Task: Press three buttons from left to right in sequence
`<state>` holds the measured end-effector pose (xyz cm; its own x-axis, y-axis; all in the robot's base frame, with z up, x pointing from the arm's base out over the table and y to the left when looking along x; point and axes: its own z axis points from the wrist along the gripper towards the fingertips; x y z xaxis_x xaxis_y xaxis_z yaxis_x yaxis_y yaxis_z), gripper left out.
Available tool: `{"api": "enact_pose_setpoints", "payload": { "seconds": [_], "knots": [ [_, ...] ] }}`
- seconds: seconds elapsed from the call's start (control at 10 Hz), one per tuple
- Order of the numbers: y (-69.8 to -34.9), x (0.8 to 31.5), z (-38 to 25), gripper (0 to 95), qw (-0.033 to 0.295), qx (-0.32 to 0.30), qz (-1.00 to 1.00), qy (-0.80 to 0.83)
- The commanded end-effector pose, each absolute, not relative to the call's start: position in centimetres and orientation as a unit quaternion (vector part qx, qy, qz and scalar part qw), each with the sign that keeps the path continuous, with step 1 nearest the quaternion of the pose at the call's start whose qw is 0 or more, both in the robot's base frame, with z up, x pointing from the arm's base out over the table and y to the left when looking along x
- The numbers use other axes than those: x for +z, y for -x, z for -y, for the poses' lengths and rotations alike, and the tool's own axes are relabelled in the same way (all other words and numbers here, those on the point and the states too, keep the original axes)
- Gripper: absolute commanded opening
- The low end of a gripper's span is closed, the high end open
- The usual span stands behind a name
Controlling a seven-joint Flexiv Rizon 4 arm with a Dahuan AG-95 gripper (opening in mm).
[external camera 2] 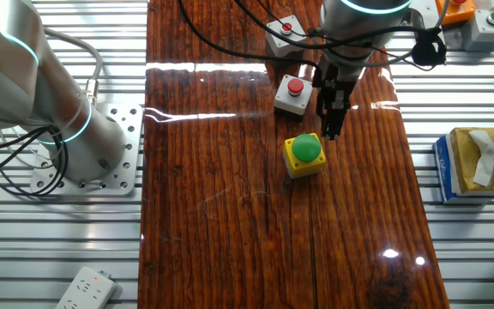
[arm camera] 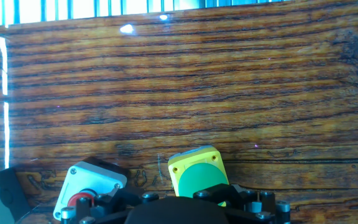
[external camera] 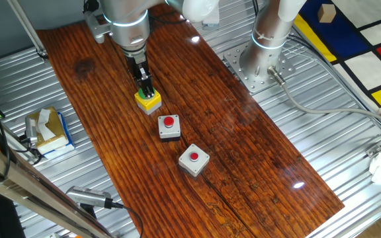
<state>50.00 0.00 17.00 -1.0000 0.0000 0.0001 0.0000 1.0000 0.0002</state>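
Note:
A yellow box with a green button [external camera 2: 304, 153] lies on the wooden board; it also shows in both fixed views [external camera: 148, 101] and the hand view [arm camera: 197, 175]. A white box on a black base with a red button [external camera: 169, 125] comes after it, then a grey box with a red button [external camera: 194, 159]. An orange box [external camera 2: 457, 8] sits off the board at the far edge. My gripper [external camera: 145, 92] hangs straight over the yellow box, fingertips together in one narrow tip. Whether it touches the green button I cannot tell.
The arm's base plate [external camera: 260, 66] is bolted beside the board. A tissue box [external camera: 47, 129] stands on the metal table on the other side. A grey box with a green button [external camera 2: 492, 22] sits by the orange one.

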Motion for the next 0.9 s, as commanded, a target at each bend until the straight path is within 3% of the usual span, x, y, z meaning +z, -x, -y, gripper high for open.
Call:
{"api": "enact_pose_setpoints", "payload": {
  "seconds": [0.1,0.9],
  "knots": [
    [-50.0,17.0,0.0,0.0,-0.077,-0.013,0.991,0.106],
    [-50.0,17.0,0.0,0.0,-0.076,-0.012,0.991,0.106]
  ]
}}
